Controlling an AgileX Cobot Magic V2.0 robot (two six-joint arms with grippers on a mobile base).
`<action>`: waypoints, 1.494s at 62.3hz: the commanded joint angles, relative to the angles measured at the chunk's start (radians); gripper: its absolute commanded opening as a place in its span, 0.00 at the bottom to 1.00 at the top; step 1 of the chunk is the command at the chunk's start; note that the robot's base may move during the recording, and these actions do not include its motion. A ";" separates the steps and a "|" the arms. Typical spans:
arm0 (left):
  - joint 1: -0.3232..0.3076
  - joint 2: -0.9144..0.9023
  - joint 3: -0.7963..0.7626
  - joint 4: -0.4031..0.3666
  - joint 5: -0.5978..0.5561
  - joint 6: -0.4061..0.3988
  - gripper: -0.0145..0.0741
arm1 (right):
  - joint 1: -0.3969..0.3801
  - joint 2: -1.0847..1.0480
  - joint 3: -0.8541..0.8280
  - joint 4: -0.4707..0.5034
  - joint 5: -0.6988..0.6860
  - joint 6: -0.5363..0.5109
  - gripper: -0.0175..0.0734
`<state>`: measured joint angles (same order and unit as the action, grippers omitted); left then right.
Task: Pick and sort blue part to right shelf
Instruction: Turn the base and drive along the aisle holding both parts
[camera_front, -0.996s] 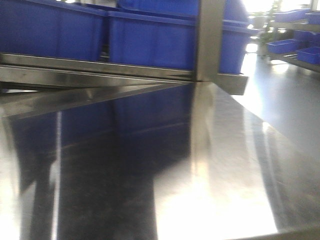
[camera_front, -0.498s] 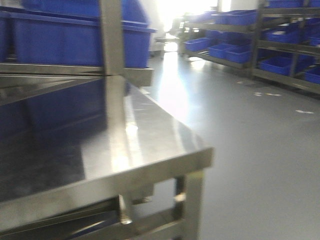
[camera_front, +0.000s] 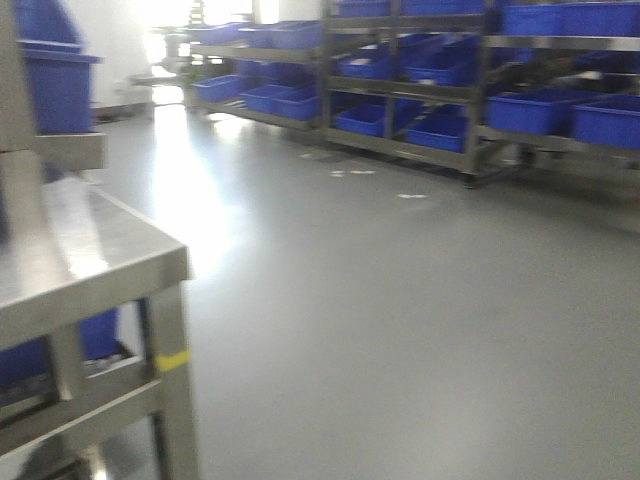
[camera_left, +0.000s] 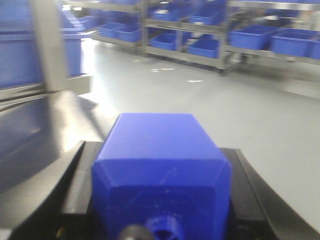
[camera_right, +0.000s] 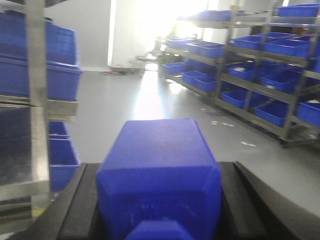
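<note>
Grey floor (camera_front: 400, 300) runs to racks (camera_front: 470, 95) of blue bins, well apart from the steel worktop (camera_front: 90, 260); left hand (camera_left: 157, 147) pinches a blue part (camera_left: 160, 180); right hand (camera_right: 160, 167) pinches a second blue part (camera_right: 157, 145); picking looks done; placing on the right shelf remains, which rack unclear.

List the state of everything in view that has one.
Left gripper: fingers shut on blue part.
Right gripper: fingers shut on second blue part.
Far racks: loaded with blue bins.
</note>
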<state>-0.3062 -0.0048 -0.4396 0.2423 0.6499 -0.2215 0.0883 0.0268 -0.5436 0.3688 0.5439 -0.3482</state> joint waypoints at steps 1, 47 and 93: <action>-0.003 0.015 -0.026 0.009 -0.095 -0.010 0.52 | -0.001 0.020 -0.024 0.022 -0.090 0.003 0.41; -0.003 0.015 -0.026 0.009 -0.095 -0.010 0.52 | -0.001 0.020 -0.024 0.022 -0.090 0.003 0.41; -0.003 0.015 -0.026 0.009 -0.095 -0.010 0.52 | -0.001 0.020 -0.024 0.022 -0.090 0.003 0.41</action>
<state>-0.3062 -0.0048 -0.4396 0.2423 0.6499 -0.2215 0.0883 0.0268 -0.5436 0.3693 0.5453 -0.3482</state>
